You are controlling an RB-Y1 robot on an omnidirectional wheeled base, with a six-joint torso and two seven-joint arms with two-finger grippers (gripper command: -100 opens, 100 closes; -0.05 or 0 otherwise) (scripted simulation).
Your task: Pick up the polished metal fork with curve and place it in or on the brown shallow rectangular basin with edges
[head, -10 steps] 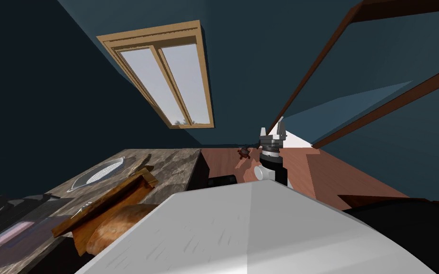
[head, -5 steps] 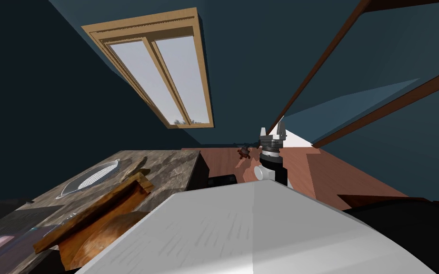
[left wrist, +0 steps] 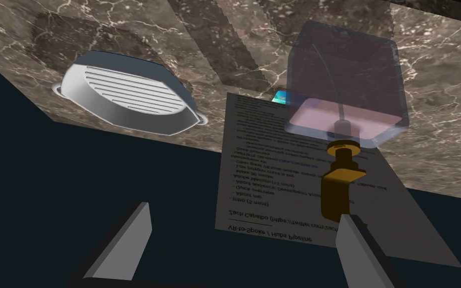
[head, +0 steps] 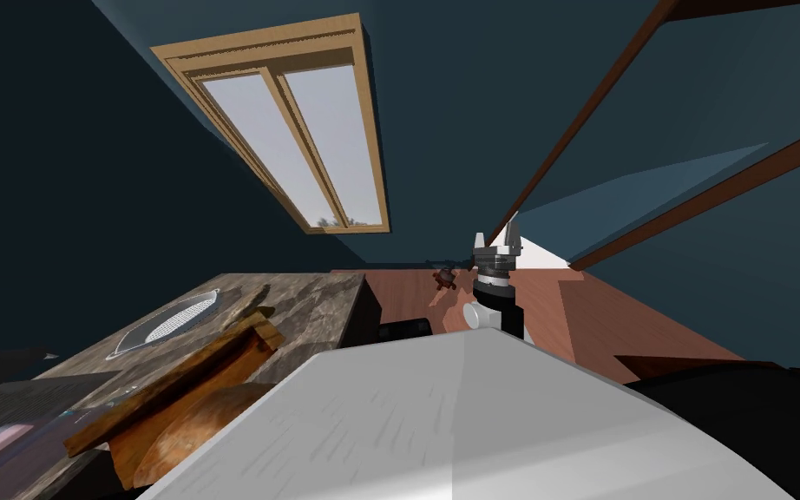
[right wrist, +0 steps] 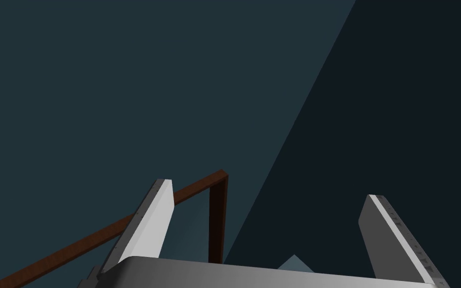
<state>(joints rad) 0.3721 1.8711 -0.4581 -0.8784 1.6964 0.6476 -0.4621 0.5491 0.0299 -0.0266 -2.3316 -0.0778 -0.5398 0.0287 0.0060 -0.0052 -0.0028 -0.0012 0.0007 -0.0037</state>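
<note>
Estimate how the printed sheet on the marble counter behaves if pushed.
The printed sheet looks thin, so probably floppy: a push would likely buckle it rather than shift it whole. One end overhangs the edge of the marble counter, so it may droop or slide off. The clear dispenser seems to rest on it and could pin the other end.

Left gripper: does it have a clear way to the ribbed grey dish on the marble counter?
Probably yes. The left gripper is open, and the ribbed grey dish lies uncovered on the marble counter beyond it, nothing between. The printed sheet and clear dispenser sit beside it.
</note>
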